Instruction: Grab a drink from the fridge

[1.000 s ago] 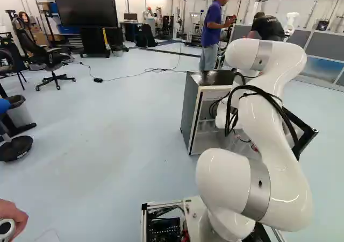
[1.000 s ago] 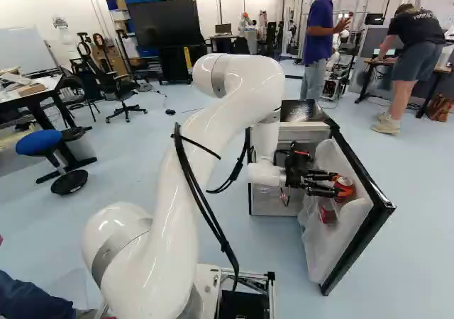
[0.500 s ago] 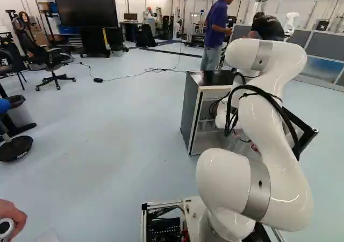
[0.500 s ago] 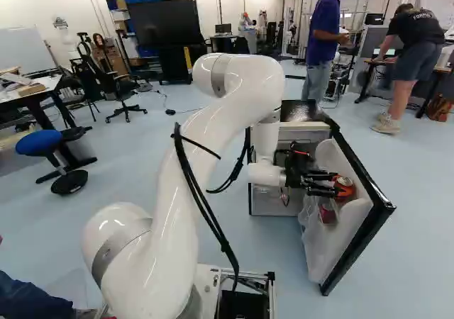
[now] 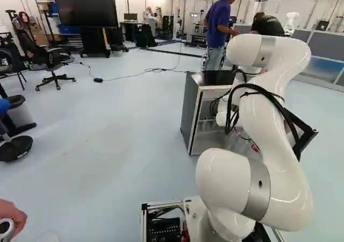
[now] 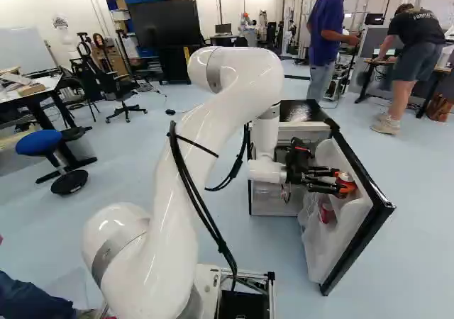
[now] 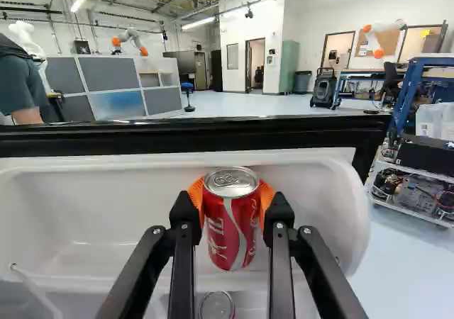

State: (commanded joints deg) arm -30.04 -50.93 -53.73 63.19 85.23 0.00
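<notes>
The hand [image 6: 339, 181], right of the middle in the right base view, is clamped on a red can [image 7: 233, 223], with an orange pad [image 7: 267, 198] pressed to either side of it. The can stands nearly upright between the two black fingers [image 7: 186, 220]. Its lid is silver, with a ring tab lying on top and a bright rim; the body is glossy red, with a white ribbon curving down the side and pale lettering running lengthwise. The pads cover part of its flanks near the top. Whether its base touches anything, I cannot tell.

Behind it is the white lining [image 7: 92, 198] of the fridge door, edged along the top by a black frame [image 7: 284, 133]. Lower in the door is a second can [image 6: 326, 211], red too; the wrist view shows its silver lid below the held one, between the fingers.

The door [image 6: 369, 205] is swung open at the right of the right base view. The fridge [image 5: 189, 110], grey-sided with a dark, shiny top, stands right of centre in the left base view. The white arm [image 6: 191, 163] rises from the foot of the right base view, black cables [image 6: 202, 213] strung along it. At upper left there is a large dark screen [image 6: 167, 30], and at left a blue stool [image 6: 39, 142].
</notes>
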